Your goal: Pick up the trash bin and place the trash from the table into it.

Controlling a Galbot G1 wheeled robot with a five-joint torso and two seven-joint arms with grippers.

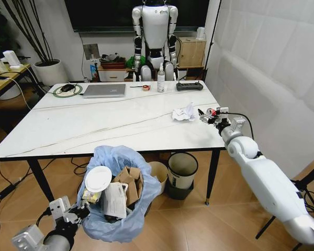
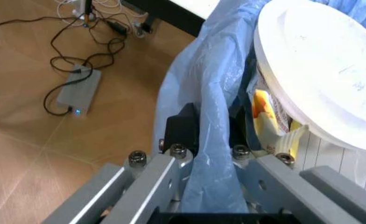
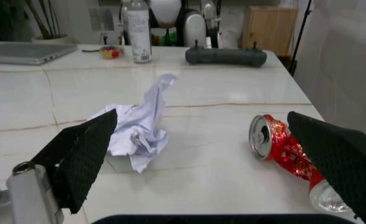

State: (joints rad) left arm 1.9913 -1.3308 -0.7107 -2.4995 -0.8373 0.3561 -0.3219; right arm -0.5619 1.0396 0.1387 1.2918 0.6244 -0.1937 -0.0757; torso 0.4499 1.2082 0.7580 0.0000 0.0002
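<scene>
The trash bin (image 1: 115, 209), lined with a crinkled light-blue bag, sits low in front of the table's (image 1: 94, 130) near edge. It holds a white paper plate (image 1: 98, 179), torn cardboard (image 1: 130, 180) and a yellow wrapper (image 2: 267, 112). My left gripper (image 1: 78, 213) is shut on the bag-covered rim (image 2: 211, 158). On the table's right side lie a crumpled white tissue (image 1: 184, 113) (image 3: 136, 130) and a crushed red can (image 3: 283, 147). My right gripper (image 1: 205, 115) (image 3: 214, 163) hovers open by the can, with the tissue off to the left.
A laptop (image 1: 104, 90), spray bottle (image 1: 160, 78), black device (image 1: 189, 86) and mouse (image 1: 68, 88) line the table's far side. Two other bins (image 1: 182, 170) stand under the table. A white wall (image 1: 272, 63) runs close on the right. Cables and a power brick (image 2: 77, 93) lie on the floor.
</scene>
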